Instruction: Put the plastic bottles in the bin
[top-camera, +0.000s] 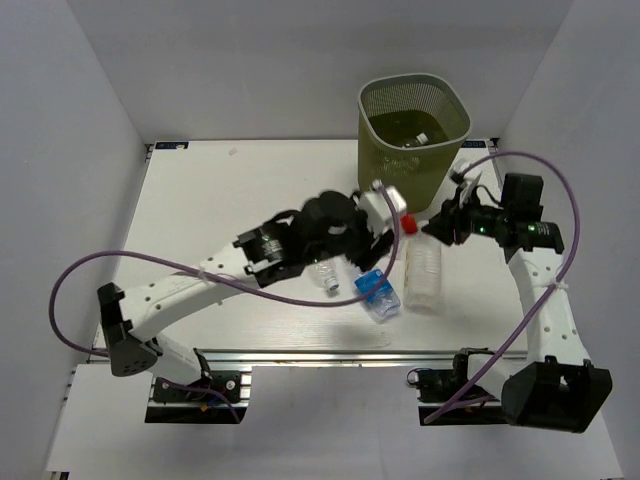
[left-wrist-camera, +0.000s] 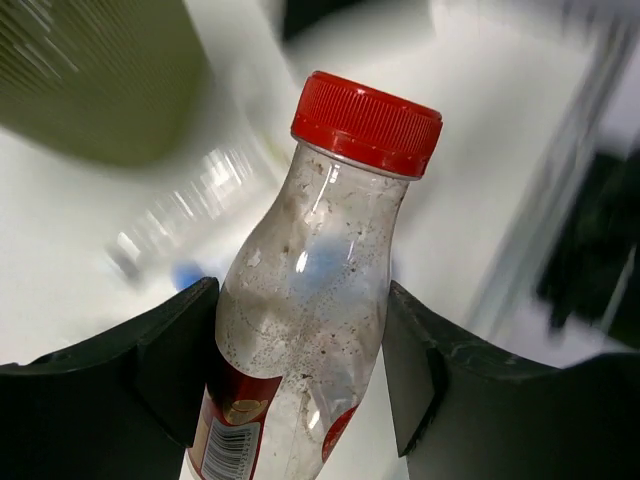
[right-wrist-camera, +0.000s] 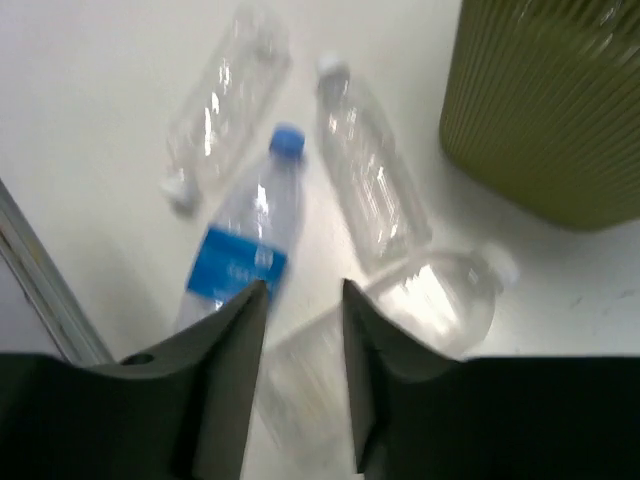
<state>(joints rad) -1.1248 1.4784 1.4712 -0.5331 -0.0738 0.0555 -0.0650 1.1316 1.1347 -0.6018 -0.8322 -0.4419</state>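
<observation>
My left gripper (left-wrist-camera: 300, 370) is shut on the short clear bottle with a red cap (left-wrist-camera: 366, 122) and a red label, and holds it above the table. In the top view that gripper (top-camera: 388, 226) is just in front of the olive-green mesh bin (top-camera: 445, 112), with the red cap (top-camera: 408, 222) showing. My right gripper (right-wrist-camera: 300, 300) is open and empty, and hovers over bottles lying on the table. These are a blue-capped, blue-labelled bottle (right-wrist-camera: 240, 250), two plain ones (right-wrist-camera: 370, 170) (right-wrist-camera: 225, 100), and a wider one (right-wrist-camera: 440, 295). A bottle (top-camera: 415, 140) lies inside the bin.
In the top view the blue-labelled bottle (top-camera: 378, 295), a wide clear bottle (top-camera: 424, 272) and a small one (top-camera: 325, 275) lie close together between the arms. The bin (right-wrist-camera: 550, 100) stands at the table's far edge, against the back wall. Purple cables loop beside both arms.
</observation>
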